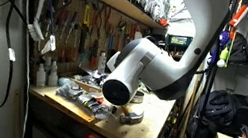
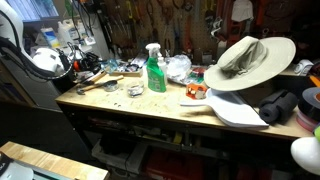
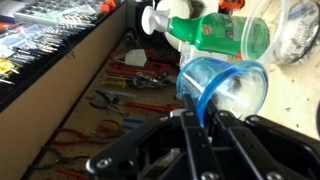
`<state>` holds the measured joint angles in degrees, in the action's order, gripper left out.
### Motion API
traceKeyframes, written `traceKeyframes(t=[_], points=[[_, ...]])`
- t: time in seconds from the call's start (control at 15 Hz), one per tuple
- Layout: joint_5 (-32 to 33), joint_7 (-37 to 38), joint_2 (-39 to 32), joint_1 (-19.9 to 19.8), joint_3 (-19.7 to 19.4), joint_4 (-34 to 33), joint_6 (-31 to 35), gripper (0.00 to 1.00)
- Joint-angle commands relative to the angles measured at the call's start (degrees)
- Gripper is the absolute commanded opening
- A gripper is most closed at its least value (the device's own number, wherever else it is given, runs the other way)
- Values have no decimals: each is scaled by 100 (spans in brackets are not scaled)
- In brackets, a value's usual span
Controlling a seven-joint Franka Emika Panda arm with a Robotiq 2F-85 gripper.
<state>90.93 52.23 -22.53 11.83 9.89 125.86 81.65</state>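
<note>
In the wrist view my gripper (image 3: 205,122) is shut on the rim of a clear blue plastic cup (image 3: 232,88), with one finger inside the cup and one outside. A green spray bottle with a white nozzle (image 3: 212,30) is just beyond the cup. The bottle stands upright on the wooden workbench (image 2: 150,105) in an exterior view (image 2: 155,70). In both exterior views the arm (image 1: 141,74) reaches over the bench end (image 2: 45,62), and in the first its own body hides the fingers and the cup.
Pliers with red handles (image 3: 135,84) and other hand tools hang on the wall behind the bench. A clear container (image 3: 298,30) stands by the bottle. A wide-brimmed hat (image 2: 245,58), a white dustpan (image 2: 235,108) and a tool wall (image 1: 91,23) are near.
</note>
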Motion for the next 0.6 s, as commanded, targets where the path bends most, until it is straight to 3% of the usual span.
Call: traceKeyframes(t=[0.0,0.07,0.27,0.53], points=[[69,-274,296,-243,130,215,783,4],[-100,-234,153,-204,84,50,544,5],[-327,-240,345,-332,28,34,710,3],[-648,-338,960,-586,-16,215,1261,4]])
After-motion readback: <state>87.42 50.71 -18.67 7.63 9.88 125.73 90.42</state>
